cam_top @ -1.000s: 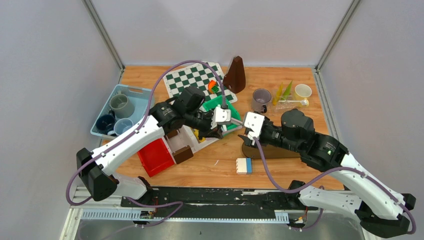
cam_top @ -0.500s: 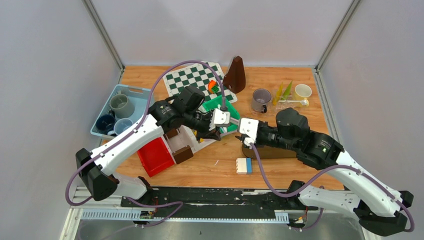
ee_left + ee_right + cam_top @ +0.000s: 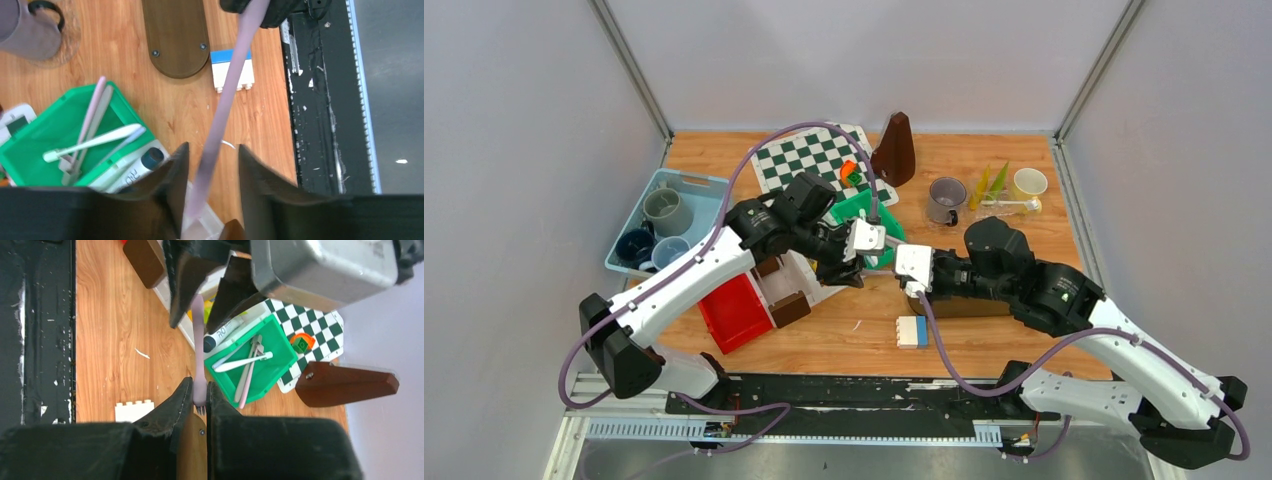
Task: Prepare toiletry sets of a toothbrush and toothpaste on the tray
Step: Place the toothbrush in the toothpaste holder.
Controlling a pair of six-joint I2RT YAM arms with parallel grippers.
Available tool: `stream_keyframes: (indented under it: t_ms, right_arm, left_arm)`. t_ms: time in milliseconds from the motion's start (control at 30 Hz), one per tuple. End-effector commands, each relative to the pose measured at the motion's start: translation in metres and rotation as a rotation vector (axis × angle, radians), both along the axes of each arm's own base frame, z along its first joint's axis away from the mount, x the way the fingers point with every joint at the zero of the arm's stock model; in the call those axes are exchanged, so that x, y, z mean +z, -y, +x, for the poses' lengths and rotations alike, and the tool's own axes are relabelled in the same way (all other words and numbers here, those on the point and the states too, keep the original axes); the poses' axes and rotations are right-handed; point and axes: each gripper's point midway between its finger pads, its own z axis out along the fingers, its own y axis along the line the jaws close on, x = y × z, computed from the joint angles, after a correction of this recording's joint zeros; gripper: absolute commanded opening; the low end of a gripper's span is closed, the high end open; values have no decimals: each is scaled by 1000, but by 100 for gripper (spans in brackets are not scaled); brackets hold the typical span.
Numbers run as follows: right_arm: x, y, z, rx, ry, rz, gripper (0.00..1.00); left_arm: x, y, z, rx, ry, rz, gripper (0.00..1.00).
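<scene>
A pale pink toothbrush (image 3: 198, 340) spans the gap between both grippers above the table. My right gripper (image 3: 200, 385) is shut on its bristle end. My left gripper (image 3: 212, 147) stands open around the other end of the toothbrush (image 3: 227, 100), with a gap on one side. In the top view the two grippers meet mid-table, left gripper (image 3: 864, 262) facing right gripper (image 3: 904, 265). The light blue tray (image 3: 709, 185) at the left holds a grey-green mug (image 3: 667, 212), a dark blue mug (image 3: 635, 245) and a light blue mug (image 3: 669, 252). More toothbrushes lie in a green bin (image 3: 270, 371).
A grey mug (image 3: 946, 198), pale yellow mug (image 3: 1029, 183), yellow tube (image 3: 980, 187) and green tube (image 3: 998, 178) stand at the back right. A chessboard (image 3: 809, 155), brown wedge (image 3: 894, 150), brown oval board (image 3: 969, 303), white-blue brick (image 3: 913, 331) and red bin (image 3: 736, 312) crowd the middle.
The right gripper has moved left to the toothbrush and shut on its bristle end. The left gripper's jaws, shut on the handle before, have parted.
</scene>
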Motion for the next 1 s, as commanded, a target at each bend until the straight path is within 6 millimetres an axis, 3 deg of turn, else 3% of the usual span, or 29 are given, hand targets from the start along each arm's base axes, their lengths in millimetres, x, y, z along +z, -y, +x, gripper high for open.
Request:
stream_keyframes:
  t_ms: [0,33,100,233,333,567,767,967]
  right_arm:
    - [9,8,6,-43,30,-9,0]
    - [9,11,8,-62,34,-12,0]
    - [9,18,13,-109,40,-24,0]
    - [6,36,28,-240,41,-75,0]
    - [4,51,42,-368,42,-106,0]
    - [-3,85,75,-659,-2,-149,0]
    - [-6,125,109,-937,-26,-172,0]
    - [-1,154,140,-1152,-8,-153,0]
  left_arm:
    - [20,4,8,30,50,-47,59]
    - [22,2,12,52,71,-48,71]
    - [27,-1,19,95,116,-53,82]
    - [44,-13,41,227,235,-75,97]
    - [60,-27,60,365,332,-99,100]
    - [106,-96,110,836,555,-155,100]
    - [119,-172,141,1198,557,-211,100]
    - [116,-222,152,1422,617,-223,100]
